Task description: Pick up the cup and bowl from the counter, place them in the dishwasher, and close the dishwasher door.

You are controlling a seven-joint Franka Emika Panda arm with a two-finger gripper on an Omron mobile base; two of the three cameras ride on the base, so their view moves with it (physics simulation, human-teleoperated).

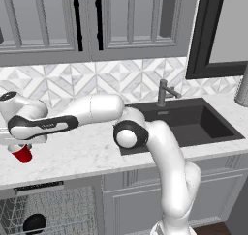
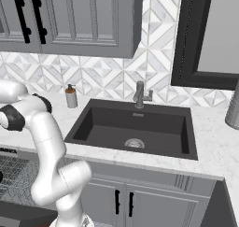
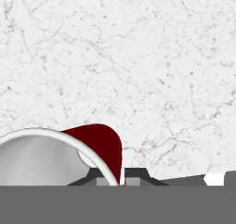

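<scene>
The gripper (image 3: 118,180) is pinched narrow on the white rim of the cup (image 1: 22,154), one finger inside the wall and one outside. The red cup hangs under the hand near the left end of the counter (image 1: 87,154), close to its front edge. Below that edge the dishwasher (image 1: 48,207) stands open, and the black bowl (image 1: 34,223) sits in its wire rack.

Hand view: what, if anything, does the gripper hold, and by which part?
The gripper is shut on the cup, pinching its white rim and wall.
</scene>
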